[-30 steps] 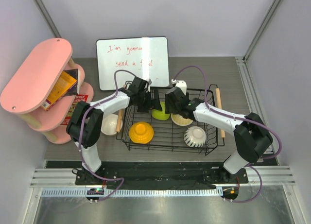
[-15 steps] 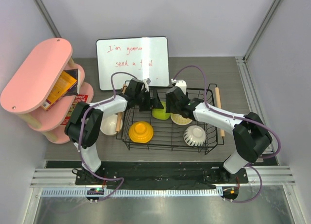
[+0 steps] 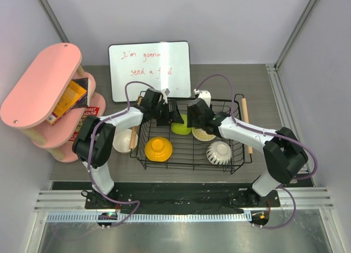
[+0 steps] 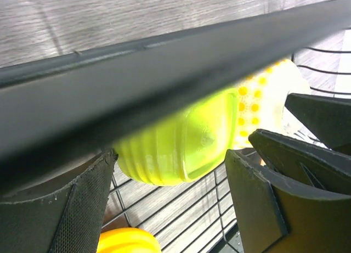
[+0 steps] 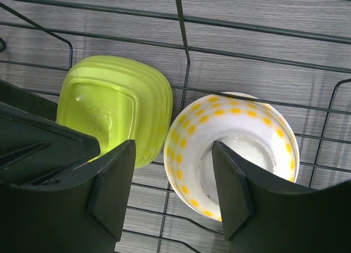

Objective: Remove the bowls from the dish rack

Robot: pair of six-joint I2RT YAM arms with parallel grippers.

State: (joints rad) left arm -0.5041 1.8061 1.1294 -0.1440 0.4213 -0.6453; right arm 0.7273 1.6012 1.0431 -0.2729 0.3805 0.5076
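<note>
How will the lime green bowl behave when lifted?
Probably light, slightly flexible: the lime green bowl looks like thin translucent plastic. Likely slippery; its surface is glossy. Bottom-up beside the dotted bowl, it may nudge that one.

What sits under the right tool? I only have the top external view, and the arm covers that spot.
Observer: In the right wrist view, the right tool hangs open over a white bowl with orange-yellow dots, which lies bottom up in the dish rack.
Operator: And the lime green bowl?
Observer: The lime green bowl is bottom up too. It has a squarish base and ribbed sides, and it sits right beside the dotted one.
Operator: Is the left tool on it?
Observer: No. In the left wrist view, the left tool is open, with its fingers spread either side of that bowl and not clamped on it.
</note>
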